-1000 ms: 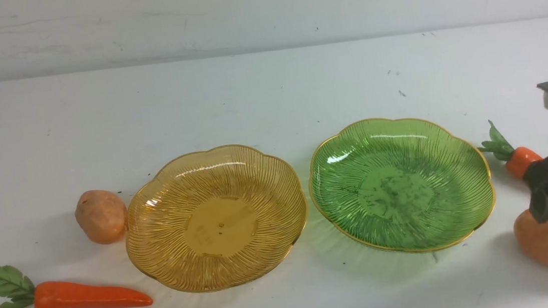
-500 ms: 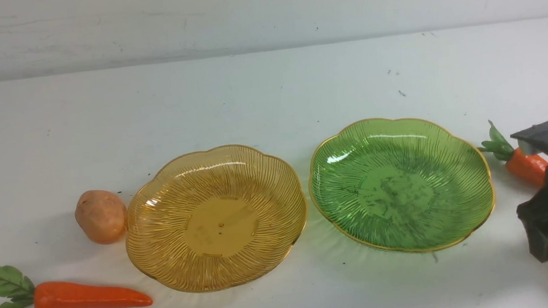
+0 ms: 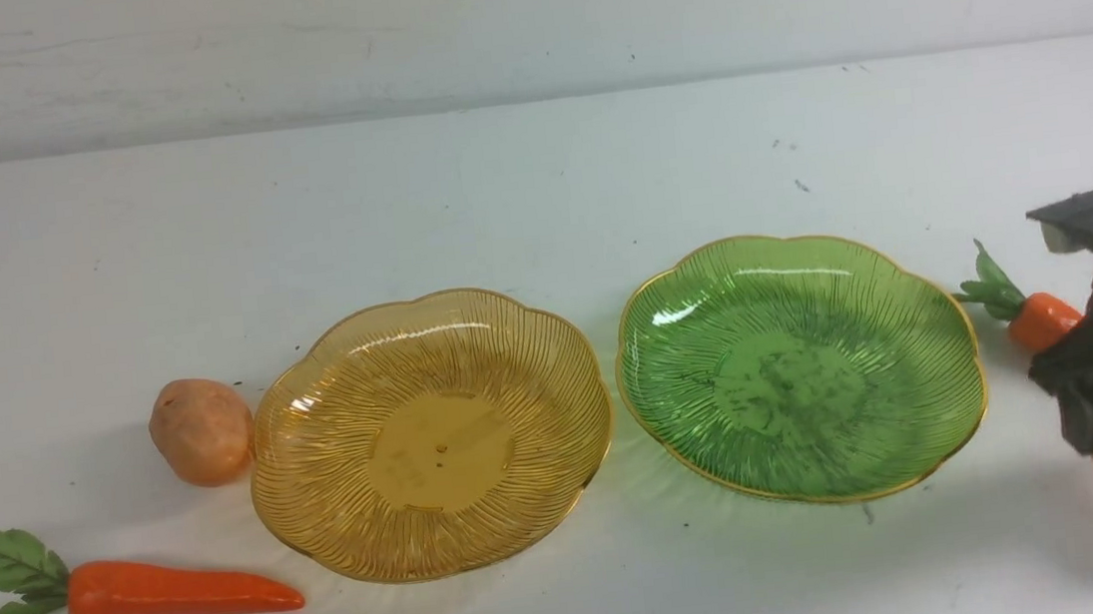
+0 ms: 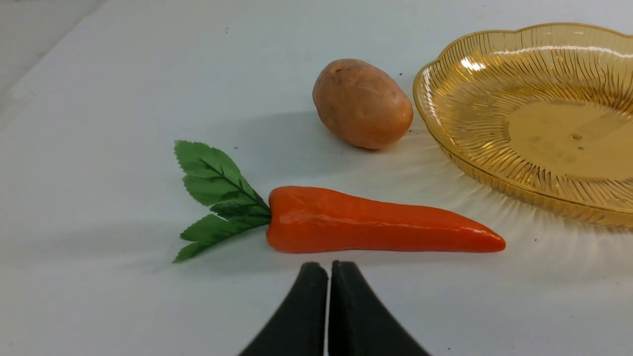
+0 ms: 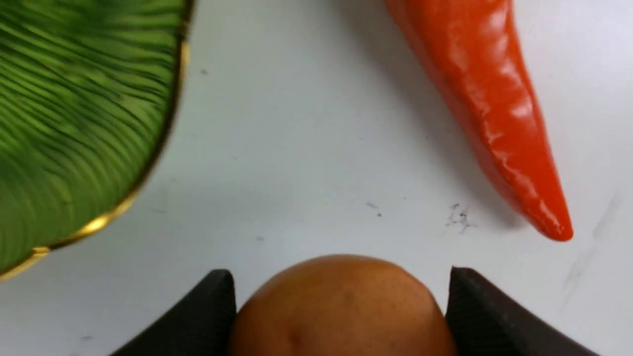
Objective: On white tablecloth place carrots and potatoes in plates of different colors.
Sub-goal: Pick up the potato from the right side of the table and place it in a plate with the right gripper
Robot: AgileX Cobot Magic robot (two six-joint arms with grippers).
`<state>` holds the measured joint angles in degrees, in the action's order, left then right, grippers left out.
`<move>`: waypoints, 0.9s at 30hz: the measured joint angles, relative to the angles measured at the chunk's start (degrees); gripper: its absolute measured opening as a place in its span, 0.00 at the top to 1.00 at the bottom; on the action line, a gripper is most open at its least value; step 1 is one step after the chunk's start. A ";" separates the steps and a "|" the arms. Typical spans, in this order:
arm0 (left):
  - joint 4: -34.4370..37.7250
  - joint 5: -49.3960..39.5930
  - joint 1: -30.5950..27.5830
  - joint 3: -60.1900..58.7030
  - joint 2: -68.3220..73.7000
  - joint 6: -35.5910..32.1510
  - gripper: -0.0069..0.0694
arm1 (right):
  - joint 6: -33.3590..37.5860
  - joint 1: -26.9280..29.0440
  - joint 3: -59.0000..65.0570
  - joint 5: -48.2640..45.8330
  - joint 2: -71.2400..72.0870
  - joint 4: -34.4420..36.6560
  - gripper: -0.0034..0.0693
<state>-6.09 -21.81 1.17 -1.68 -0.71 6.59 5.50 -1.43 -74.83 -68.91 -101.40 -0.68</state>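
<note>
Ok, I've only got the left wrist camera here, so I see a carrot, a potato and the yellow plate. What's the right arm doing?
Observer: The right gripper is closed on the second potato, with a finger against each side.
Operator: Anything in the green plate?
Observer: No, the green plate holds nothing.
Operator: And the other carrot?
Observer: The second carrot lies on the tablecloth to the right of the green plate. Its leaves point toward the rim.
</note>
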 joint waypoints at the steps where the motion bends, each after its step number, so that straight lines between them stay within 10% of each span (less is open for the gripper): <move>1: 0.00 0.00 0.00 0.00 0.00 0.00 0.91 | -0.54 0.00 0.01 -0.11 1.53 1.37 0.28; 7: 0.00 0.00 0.00 0.00 0.00 0.00 0.91 | 0.76 -0.88 -0.29 -1.28 10.80 18.39 0.28; 16: 0.00 0.00 0.00 0.00 0.00 0.00 0.91 | 16.49 -17.77 -0.31 17.07 9.86 45.30 0.28; 27: 0.00 0.00 0.00 0.00 0.00 0.00 0.91 | 23.33 -32.32 -5.27 39.88 -8.35 49.94 0.28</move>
<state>-6.09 -21.81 1.17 -1.68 -0.71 6.59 28.83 -33.75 -80.11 -29.04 -109.75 49.27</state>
